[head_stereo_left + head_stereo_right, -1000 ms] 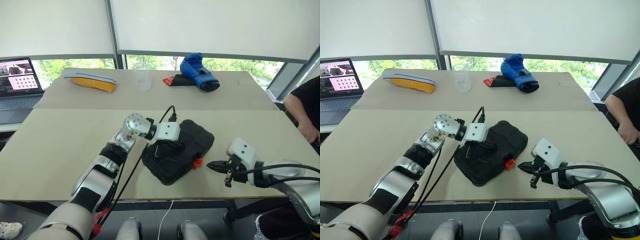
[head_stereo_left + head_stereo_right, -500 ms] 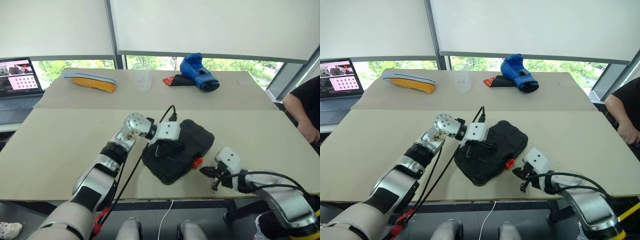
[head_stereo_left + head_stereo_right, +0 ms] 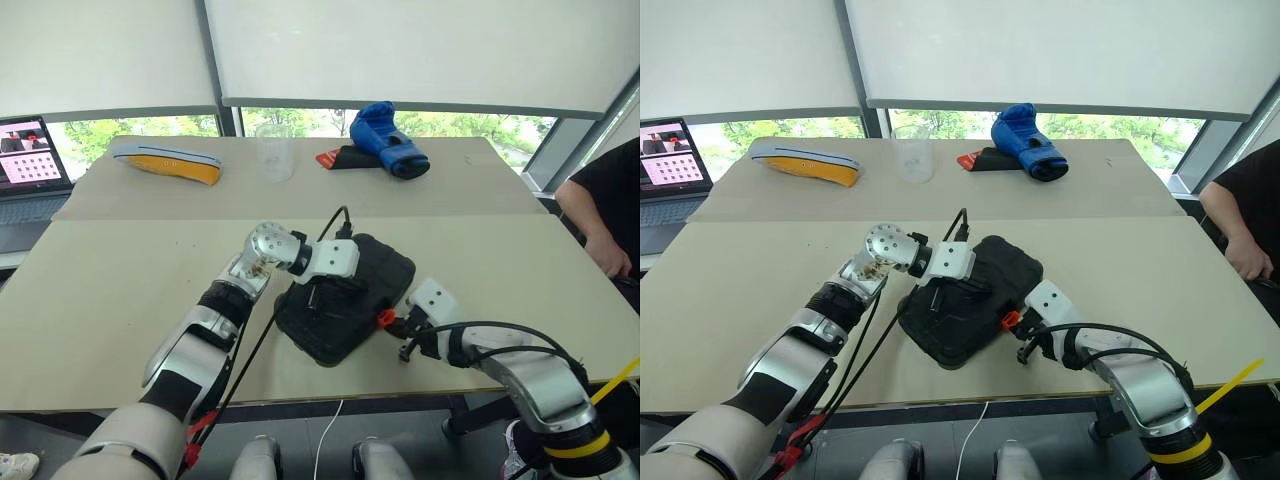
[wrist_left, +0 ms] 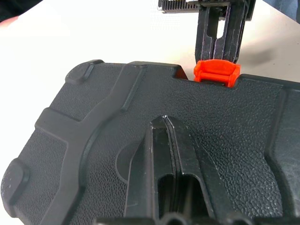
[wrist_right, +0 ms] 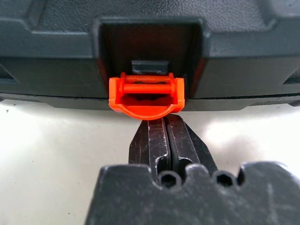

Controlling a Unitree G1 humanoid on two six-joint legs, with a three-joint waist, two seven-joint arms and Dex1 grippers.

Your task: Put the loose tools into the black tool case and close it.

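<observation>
Both grippers meet the black tool case: left gripper on its lid, right gripper at its orange latch.

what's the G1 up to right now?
Closing up the black tool case. The lid is down; the left end effector, shut, rests on top of it. The right end effector, also shut, has its tips at the orange latch, which hangs open, not yet snapped. No loose tools visible on the table.

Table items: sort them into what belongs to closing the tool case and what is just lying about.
Job:
black tool case
orange latch
left hand
right hand

Lying about:
blue boxing glove
clear cup
laptop
</observation>
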